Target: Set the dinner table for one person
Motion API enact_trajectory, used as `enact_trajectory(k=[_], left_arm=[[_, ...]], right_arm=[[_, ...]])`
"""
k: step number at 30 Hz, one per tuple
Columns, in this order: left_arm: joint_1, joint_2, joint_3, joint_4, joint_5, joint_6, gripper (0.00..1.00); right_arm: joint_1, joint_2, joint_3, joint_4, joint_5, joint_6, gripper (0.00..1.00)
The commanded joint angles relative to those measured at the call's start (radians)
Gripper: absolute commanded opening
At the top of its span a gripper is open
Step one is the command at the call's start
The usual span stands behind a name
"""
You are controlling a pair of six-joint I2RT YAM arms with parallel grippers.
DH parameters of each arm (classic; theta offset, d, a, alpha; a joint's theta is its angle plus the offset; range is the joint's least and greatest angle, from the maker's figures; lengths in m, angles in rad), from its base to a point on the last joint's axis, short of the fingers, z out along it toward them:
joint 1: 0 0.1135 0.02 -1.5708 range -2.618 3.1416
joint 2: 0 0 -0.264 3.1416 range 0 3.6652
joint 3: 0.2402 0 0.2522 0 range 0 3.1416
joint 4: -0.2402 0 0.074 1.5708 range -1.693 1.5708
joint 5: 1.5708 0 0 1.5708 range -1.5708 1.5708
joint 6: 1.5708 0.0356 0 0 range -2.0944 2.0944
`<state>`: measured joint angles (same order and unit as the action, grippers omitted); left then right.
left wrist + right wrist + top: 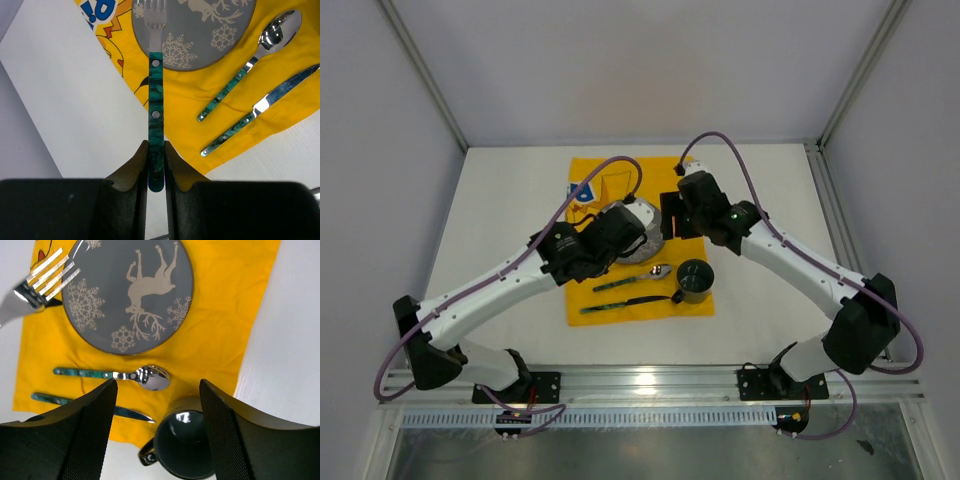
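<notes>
At the near edge, by the two arm bases, the large matte white dinner table [510, 180] begins and stretches away under everything else. On it lies a yellow cartoon-printed cloth [655, 175]. Nearest on the cloth is a steel knife with a mottled green handle [630, 303]. A matching green-handled steel spoon [632, 280] lies just beyond it, the two apart and roughly parallel. At their right ends, a dark glossy mug [695, 280] stands upright on the cloth's near right corner.

Above the spoon bowl and mug hangs the right gripper [157, 385], its fingers spread wide with nothing between them.

Farther on sits a round grey plate printed with a pale reindeer and snowflakes [130, 290]. The left gripper [156, 150] is clamped on the handle end of a green-handled steel fork [156, 100], whose tines reach the plate's left rim. Whether they touch it I cannot tell.
</notes>
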<state>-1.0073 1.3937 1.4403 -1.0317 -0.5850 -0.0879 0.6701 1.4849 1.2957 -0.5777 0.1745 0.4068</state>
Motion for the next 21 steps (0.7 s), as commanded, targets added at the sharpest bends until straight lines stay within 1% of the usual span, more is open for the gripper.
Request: enact_trajectory(k=[1,2,5,6,7,8,10,11,12,13,15,18,19,21], left_arm=[[-0.002,-0.045,0.039,-0.034,-0.021,-0.032,0.00],[-0.002,-0.045,0.040,-0.039,-0.015,-0.036,0.00],[-0.002,-0.051,0.040,-0.048,0.023,-0.049,0.00],[-0.002,-0.055,0.043,-0.050,0.033,-0.053,0.00],[-0.002,-0.058,0.043,-0.050,0.053,-0.055,0.00],[-0.002,-0.062,0.046,-0.050,0.060,-0.055,0.00],[0.001,-0.068,0.049,-0.051,0.083,-0.056,0.00],[0.004,-0.068,0.052,-0.054,0.099,-0.056,0.00],[0.006,-0.065,0.054,-0.059,0.102,-0.058,0.00],[0.007,-0.065,0.055,-0.060,0.103,-0.059,0.00],[0.007,-0.068,0.061,-0.064,0.123,-0.061,0.00],[0.013,-0.078,0.077,-0.061,0.168,-0.073,0.00],[0.015,-0.082,0.080,-0.059,0.169,-0.076,0.00],[0.022,-0.087,0.071,-0.059,0.151,-0.081,0.00]], right_arm=[[0.003,-0.092,-0.093,0.208,-0.025,-0.307,0.70],[0.008,-0.121,-0.111,0.245,-0.058,-0.389,0.70],[0.032,-0.159,-0.185,0.285,-0.138,-0.535,0.70],[0.033,-0.184,-0.225,0.295,-0.157,-0.613,0.70],[0.033,-0.198,-0.246,0.309,-0.159,-0.652,0.70],[0.034,-0.215,-0.268,0.344,-0.221,-0.689,0.70],[0.034,-0.284,-0.358,0.413,-0.274,-0.788,0.71],[0.034,-0.311,-0.389,0.479,-0.303,-0.813,0.72],[0.034,-0.334,-0.433,0.507,-0.363,-0.832,0.72],[0.034,-0.375,-0.449,0.535,-0.394,-0.865,0.73],[0.034,-0.397,-0.467,0.570,-0.464,-0.882,0.74],[0.034,-0.403,-0.469,0.575,-0.509,-0.884,0.75],[0.034,-0.402,-0.464,0.604,-0.507,-0.872,0.75],[0.034,-0.393,-0.441,0.598,-0.497,-0.818,0.75]])
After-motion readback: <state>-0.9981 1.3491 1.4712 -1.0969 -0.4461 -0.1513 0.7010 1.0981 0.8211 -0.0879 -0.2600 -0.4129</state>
